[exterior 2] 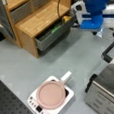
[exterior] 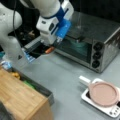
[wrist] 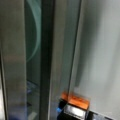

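So the gripper (exterior: 51,49) is sitting right at the front of the toaster oven (exterior: 100,37), up by the upper left corner of its glass door (exterior: 75,48) in a front view. The orange-tipped fingers (exterior: 50,50) are high against the door's edge, touching it or just shy of it, hard to call from here. Whether the fingers are apart or pressed together can't be told either; only one orange tip really shows, and the arm's blue and white wrist covers the rest.

The wrist view looks straight along the door: the dark handle bar (wrist: 46,60) runs top to bottom, glass with a pale green bowl behind it, and an orange finger pad (wrist: 76,101) pokes in at the bottom, right by the door's edge.

Elsewhere on the grey worktop (exterior: 62,77) there's a small white hotplate (exterior 2: 33,102) with a pink pan (exterior 2: 51,94) on top, its white handle (exterior 2: 66,77) sticking out toward the oven. That's well apart from the gripper. At a front view's left sits a wooden shelf unit (exterior 2: 40,19) with a grey bin (exterior 2: 51,38) holding something green and something yellow, probably toy food.

In a front view the arm (exterior 2: 92,13) shows only at the top, gripper in sight just below the wrist.
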